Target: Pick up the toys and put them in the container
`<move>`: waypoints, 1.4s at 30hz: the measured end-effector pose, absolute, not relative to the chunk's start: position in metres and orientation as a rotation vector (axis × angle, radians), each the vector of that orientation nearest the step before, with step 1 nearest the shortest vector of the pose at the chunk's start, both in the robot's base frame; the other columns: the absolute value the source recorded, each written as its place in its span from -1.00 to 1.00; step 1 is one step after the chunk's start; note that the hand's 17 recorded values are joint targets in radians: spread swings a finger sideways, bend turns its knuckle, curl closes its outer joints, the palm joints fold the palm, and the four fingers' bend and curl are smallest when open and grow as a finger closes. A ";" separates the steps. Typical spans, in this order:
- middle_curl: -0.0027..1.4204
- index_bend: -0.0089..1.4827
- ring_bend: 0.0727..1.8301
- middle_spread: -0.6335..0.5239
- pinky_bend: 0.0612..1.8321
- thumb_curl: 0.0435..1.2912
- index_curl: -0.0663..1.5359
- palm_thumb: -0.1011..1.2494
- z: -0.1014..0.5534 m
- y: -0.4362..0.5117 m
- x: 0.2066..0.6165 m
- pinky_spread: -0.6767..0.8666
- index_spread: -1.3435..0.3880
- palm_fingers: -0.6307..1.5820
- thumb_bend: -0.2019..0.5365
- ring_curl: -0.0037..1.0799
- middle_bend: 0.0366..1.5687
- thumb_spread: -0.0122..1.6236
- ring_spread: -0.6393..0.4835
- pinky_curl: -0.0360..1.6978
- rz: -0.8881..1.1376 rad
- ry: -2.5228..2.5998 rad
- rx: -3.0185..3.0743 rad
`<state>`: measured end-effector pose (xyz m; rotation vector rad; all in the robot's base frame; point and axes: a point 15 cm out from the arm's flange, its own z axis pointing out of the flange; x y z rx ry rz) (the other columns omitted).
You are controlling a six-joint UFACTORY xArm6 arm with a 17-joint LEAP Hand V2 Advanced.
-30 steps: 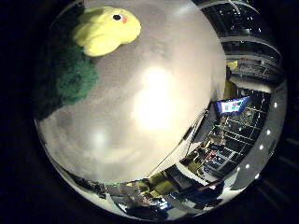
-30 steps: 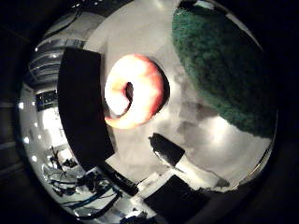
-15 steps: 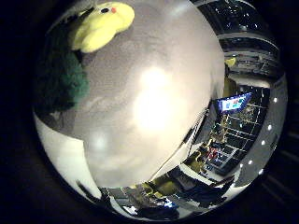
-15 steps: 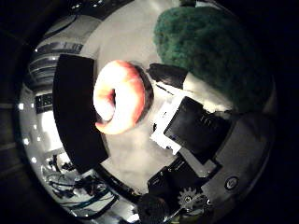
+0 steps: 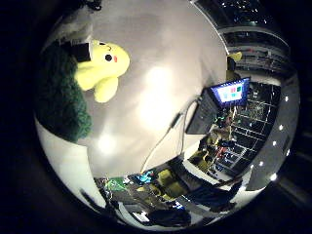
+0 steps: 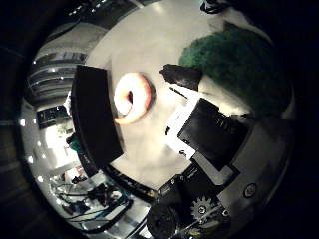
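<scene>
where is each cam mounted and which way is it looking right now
Little finger side palm view: on the palm, facing a white table with a yellow plush toy beside a green fuzzy toy; little of the robot hand shows.
Thumb side palm view: same palm, facing an orange shrimp toy beside a black container; the robot hand reaches in.
Shared: the table and the green fuzzy toy.

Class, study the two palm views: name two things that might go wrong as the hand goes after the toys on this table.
1. A finger of the hand reaches between the orange curled toy and the dark green fuzzy toy; it might nudge one away instead of gripping.
2. The yellow plush toy lies against the green one, so lifting either may drag the other.
</scene>
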<state>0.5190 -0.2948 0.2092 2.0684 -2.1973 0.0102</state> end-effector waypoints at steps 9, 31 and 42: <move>-0.11 0.61 0.55 -0.08 0.35 -0.45 -0.05 0.42 0.311 -0.256 0.444 -0.35 0.31 0.65 -0.51 0.07 0.69 0.26 -0.14 0.01 -0.037 -2.174 2.044; -0.15 0.61 0.57 -0.06 0.22 -0.26 -0.07 0.66 0.309 0.113 0.422 -0.36 0.31 0.65 -0.49 0.06 0.71 0.31 -0.14 0.24 -0.148 -1.889 2.556; -0.24 0.24 0.48 -0.12 0.07 -0.28 -0.16 0.42 0.272 0.200 0.464 -0.53 0.26 0.49 -0.56 -0.04 0.52 0.33 -0.19 0.12 0.001 -1.873 2.739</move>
